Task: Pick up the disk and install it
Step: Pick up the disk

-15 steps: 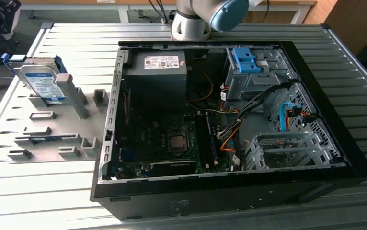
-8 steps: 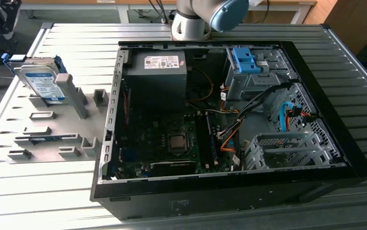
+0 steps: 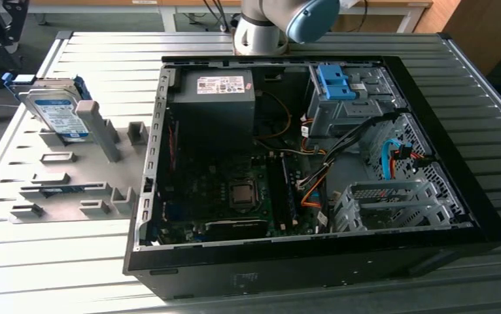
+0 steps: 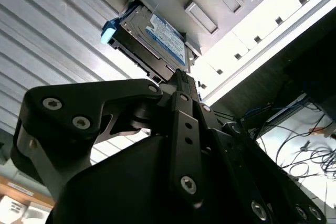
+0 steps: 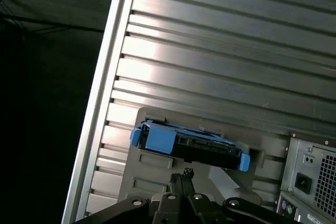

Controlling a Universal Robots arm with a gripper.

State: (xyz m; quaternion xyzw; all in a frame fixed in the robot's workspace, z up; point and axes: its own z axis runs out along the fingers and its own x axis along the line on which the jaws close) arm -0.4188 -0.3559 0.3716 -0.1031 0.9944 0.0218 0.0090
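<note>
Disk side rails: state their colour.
Bright blue, clearest on the disk in the first wrist view.

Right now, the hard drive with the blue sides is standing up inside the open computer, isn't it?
Not quite. The hard drive is standing up, but not inside the computer. It stands in the grey rack on the table, to the exterior view's left of the computer, as the exterior view shows.
</note>
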